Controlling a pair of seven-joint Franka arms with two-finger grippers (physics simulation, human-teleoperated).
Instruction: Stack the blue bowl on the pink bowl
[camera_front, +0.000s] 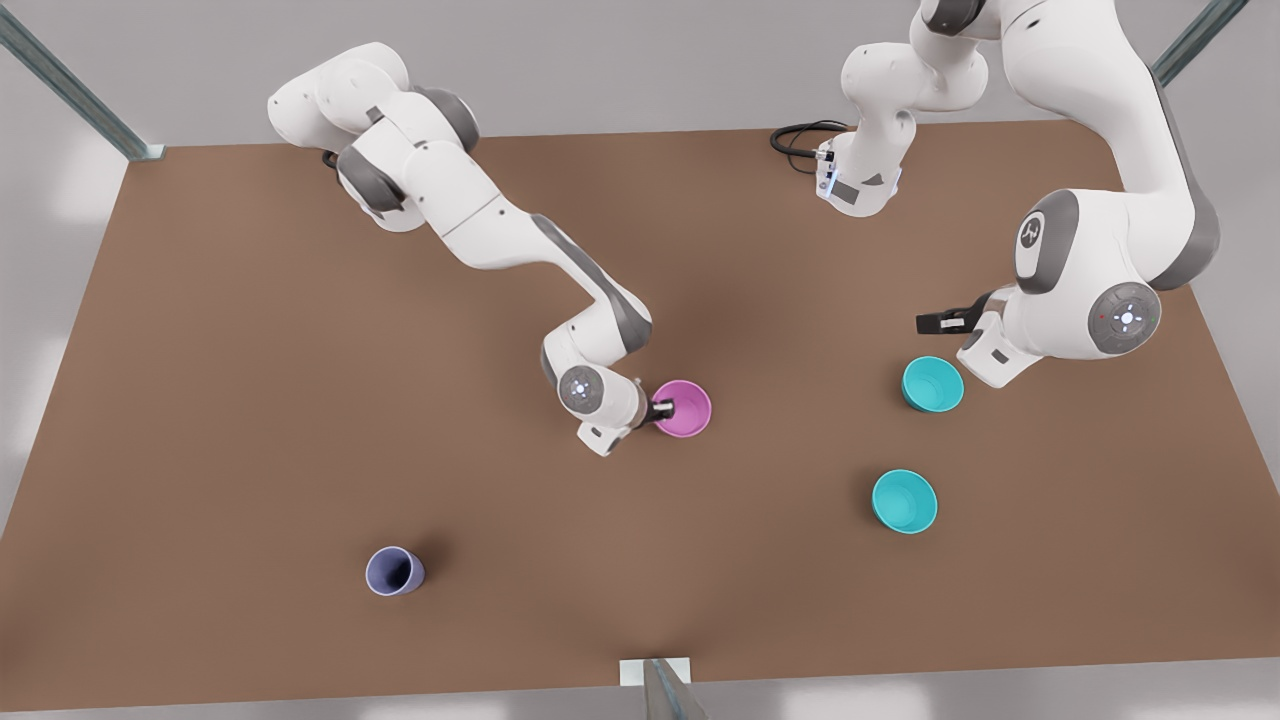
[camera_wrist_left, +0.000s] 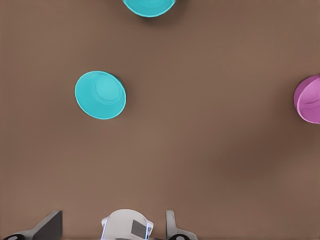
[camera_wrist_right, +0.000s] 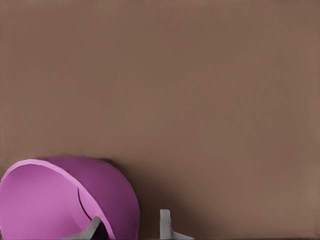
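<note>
Brown tabletop (camera_front: 300, 350): right hand (camera_front: 664, 408) straddles pink bowl (camera_front: 686, 410) rim; left hand (camera_front: 935, 322) hovers apart.

Readable marks: none as text

No words, numbers or brand names can be read anywhere; a small dark emblem sits on the grey joint cap (camera_front: 1034, 236) of the arm at the front view's right; its form is unclear

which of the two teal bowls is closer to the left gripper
The teal bowl farther from the camera, just below the left gripper in the front view. The other teal bowl sits nearer the table's front edge.
</note>
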